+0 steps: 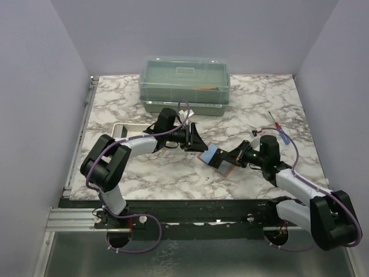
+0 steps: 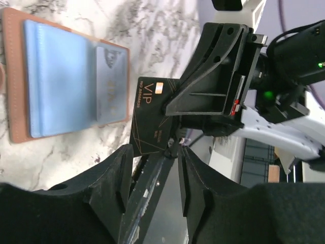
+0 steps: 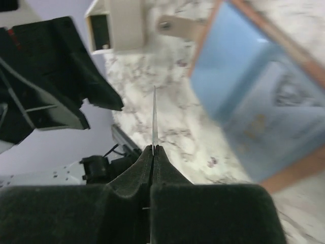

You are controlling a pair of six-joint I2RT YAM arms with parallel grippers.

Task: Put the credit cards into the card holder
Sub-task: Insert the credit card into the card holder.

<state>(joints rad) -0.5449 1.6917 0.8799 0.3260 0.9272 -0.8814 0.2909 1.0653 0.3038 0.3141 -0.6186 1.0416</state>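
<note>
The card holder is lying open and flat on the marble table, between my two grippers. A brown leather-look border is framing its bluish pockets. A pale card, grey-blue, is sitting in one of those pockets. Its faint markings are too blurred for me to read.

My right gripper is pinching a black card by one edge, with the pads pressed tight together. It is holding the card in the air above the holder. My left gripper is standing with its jaws apart. The card's lower corner is sitting at the gap between them, and neither of the fingers is pressing on it as far as I can see.

The black card is showing "VIP" in gold letters beside a small gold chip. A smaller line beginning "NO" is running alongside, but its digits are too fine to read.

The left wrist view is giving me the card's face. The right wrist view is showing it edge-on, a thin pale line rising from the closed pads. The top view is showing the card between the grippers. It alone is showing the green lidded box at the far edge, its white label unreadable, and the white tray by my left arm.
</note>
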